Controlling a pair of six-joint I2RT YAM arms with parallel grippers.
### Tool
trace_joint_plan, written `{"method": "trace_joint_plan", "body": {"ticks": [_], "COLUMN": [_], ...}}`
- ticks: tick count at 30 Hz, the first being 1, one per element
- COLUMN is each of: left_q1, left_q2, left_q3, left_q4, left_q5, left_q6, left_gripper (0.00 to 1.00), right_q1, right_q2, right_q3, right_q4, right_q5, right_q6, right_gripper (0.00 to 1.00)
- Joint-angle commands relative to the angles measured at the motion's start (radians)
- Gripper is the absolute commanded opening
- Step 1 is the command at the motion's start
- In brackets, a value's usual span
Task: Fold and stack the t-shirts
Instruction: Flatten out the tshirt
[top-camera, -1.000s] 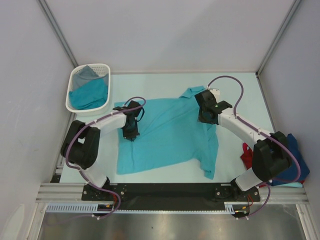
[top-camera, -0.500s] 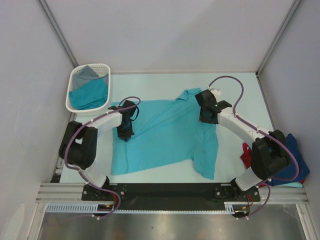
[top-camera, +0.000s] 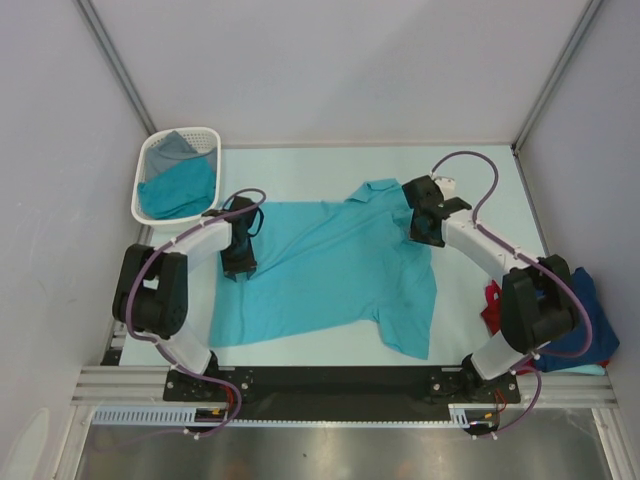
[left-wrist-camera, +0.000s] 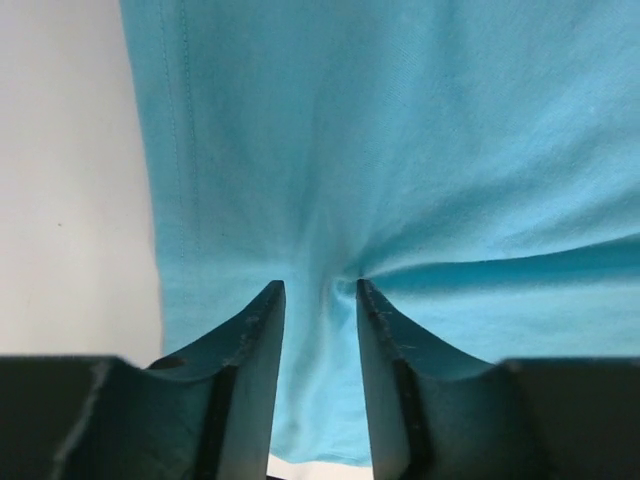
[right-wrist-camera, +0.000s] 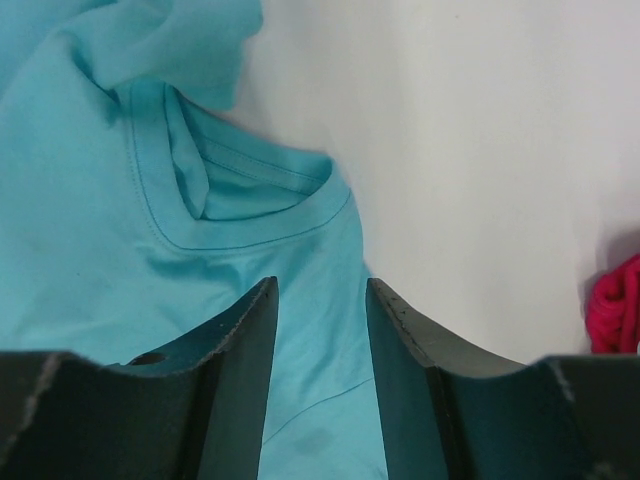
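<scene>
A teal t-shirt lies spread on the pale table, collar toward the right side and one sleeve hanging toward the near right. My left gripper sits over the shirt's left edge. In the left wrist view its jaws stand apart, with teal cloth puckered just past the tips. My right gripper hovers over the shirt's shoulder near the collar. Its jaws are open with flat cloth below them. A red t-shirt and a navy t-shirt lie bunched at the right edge.
A white slotted basket stands at the far left, holding teal and grey cloth. Grey walls close in the table on three sides. The arm bases and a metal rail run along the near edge. Red cloth shows at the right wrist view's right edge.
My left gripper has drawn the shirt's left edge outward to the left, then parted its jaws. My right gripper has shifted slightly right and farther back. The shirt lies flatter.
</scene>
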Motion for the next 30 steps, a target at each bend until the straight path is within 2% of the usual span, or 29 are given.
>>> {"method": "trace_joint_plan", "body": {"ticks": [1,6,17,26,30], "left_q1": [-0.008,-0.054,-0.153,-0.176,-0.178], "left_q2": [-0.08,-0.102,-0.054,-0.054,-0.057], "left_q3": [0.046,0.081,0.138,0.136,0.133], "left_q4": [0.0,-0.003,-0.008,-0.012,-0.014], "left_q5": [-0.006,0.003,0.02,0.026,0.026], "left_q6": [0.003,-0.011,-0.043,-0.035,-0.032], "left_gripper": [0.45,0.51,0.51,0.51,0.5], "right_q1": [0.006,0.006,-0.023,-0.045,-0.034], "right_q2": [0.044,0.085,0.153,0.229,0.266], "right_q3": [-0.012,-0.005,-0.016,0.043,0.073], "right_q4": [-0.002,-0.002,0.039,0.061,0.058], "right_q5": [0.017,-0.005,-0.011,-0.031,-0.042], "right_q6": [0.003,0.004,0.003,0.009,0.009], "right_gripper": [0.47,0.47,0.47,0.45,0.4]}}
